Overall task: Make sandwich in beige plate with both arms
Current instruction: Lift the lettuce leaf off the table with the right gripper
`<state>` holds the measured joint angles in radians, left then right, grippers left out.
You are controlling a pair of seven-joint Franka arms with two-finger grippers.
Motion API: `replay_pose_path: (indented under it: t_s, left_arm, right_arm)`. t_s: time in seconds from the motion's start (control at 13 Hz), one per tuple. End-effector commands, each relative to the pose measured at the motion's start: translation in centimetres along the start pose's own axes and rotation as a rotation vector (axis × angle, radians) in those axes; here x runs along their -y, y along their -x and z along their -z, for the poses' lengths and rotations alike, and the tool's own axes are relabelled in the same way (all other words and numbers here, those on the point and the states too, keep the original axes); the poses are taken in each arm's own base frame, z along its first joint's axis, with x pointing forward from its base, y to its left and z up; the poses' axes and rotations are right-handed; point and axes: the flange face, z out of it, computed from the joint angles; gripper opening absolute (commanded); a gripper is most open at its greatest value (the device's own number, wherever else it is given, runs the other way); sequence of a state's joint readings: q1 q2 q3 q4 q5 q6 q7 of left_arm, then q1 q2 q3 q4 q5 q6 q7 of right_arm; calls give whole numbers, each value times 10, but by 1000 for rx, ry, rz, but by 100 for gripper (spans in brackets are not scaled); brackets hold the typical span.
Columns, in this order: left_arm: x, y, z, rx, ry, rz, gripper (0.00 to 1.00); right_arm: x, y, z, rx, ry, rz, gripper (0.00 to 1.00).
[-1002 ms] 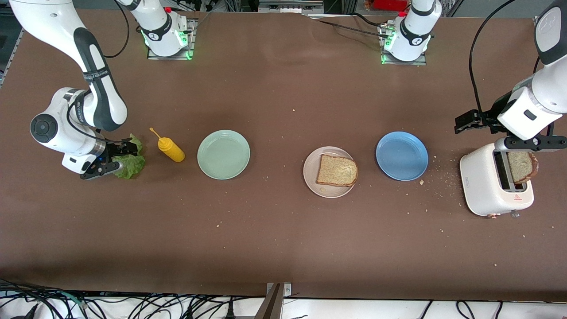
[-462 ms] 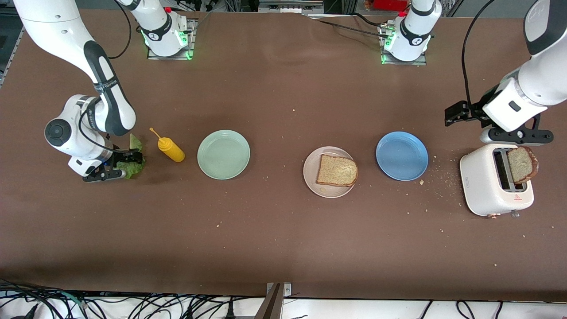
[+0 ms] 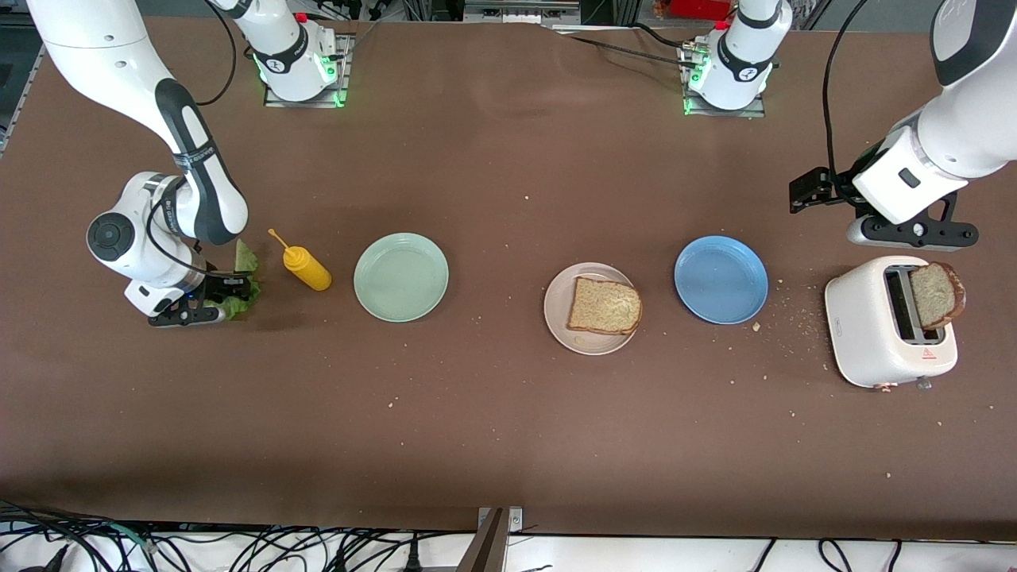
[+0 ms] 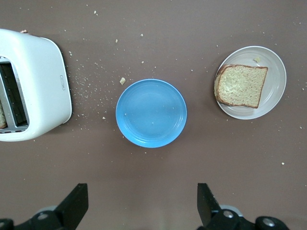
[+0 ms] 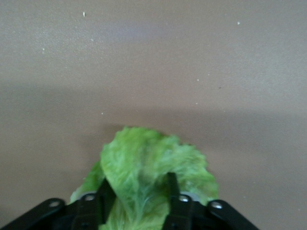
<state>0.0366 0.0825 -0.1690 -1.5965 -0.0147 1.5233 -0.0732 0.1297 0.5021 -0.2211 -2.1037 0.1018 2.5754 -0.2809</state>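
Nearest to me on the brown desk [image 3: 508,429] sits the white toaster [image 3: 878,334] at the left arm's end, a second bread slice [image 3: 937,295] standing up out of one slot, crumbs scattered beside it. A little farther in lies the beige plate [image 3: 556,318] with one slice of wholemeal bread [image 3: 605,306] flat on it, so the sandwich is only at its first layer. The blue plate [image 3: 721,279] and the mint-green plate [image 3: 401,277] flank it, both empty, and a yellow squeeze bottle [image 3: 304,265] lies near the right arm's end. Beside that bottle the right end effector [image 3: 208,302] is down at the desk with its fingers [image 5: 171,189] narrowed on a crinkled lettuce leaf [image 5: 153,172], the leaf bunched between them. Farthest off, the left end effector [image 3: 910,231] hangs over the desk just above the toaster, its jaws wide and holding nothing. The lettuce looks light, limp and easy to tear, so I'd judge a pinch near the thicker rib safest. The bread is soft and crumbly; taking the toaster slice by its crusted top edge seems wise.
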Motion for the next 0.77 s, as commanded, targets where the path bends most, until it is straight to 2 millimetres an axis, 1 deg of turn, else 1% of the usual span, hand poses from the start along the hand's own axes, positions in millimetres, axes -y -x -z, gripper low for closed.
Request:
replay_pose_path:
  t_s: [0.0,0.08,0.23,0.39,0.54,0.69]
  left_arm:
    - [-1,5,8,2,-23,-21,100]
    - [-1,5,8,1,-23,-21,100]
    - [-1,5,9,-1,-23,-21,100]
    - [-1,5,9,-1,-21,-21,100]
    - [-1,5,9,-1,-21,-21,100]
    - [-1,5,9,0,-20,-21,100]
  right_arm:
    - [0,2,2,-12,-2,7,0]
    - [-1,-1,7,-22,-1,14,0]
    - [-1,-9,26,-31,-3,33,0]
    - [0,-29,61,24,-29,44,0]
    - [0,-50,103,93,-59,51,0]
    - [5,-65,146,136,-78,64,0]
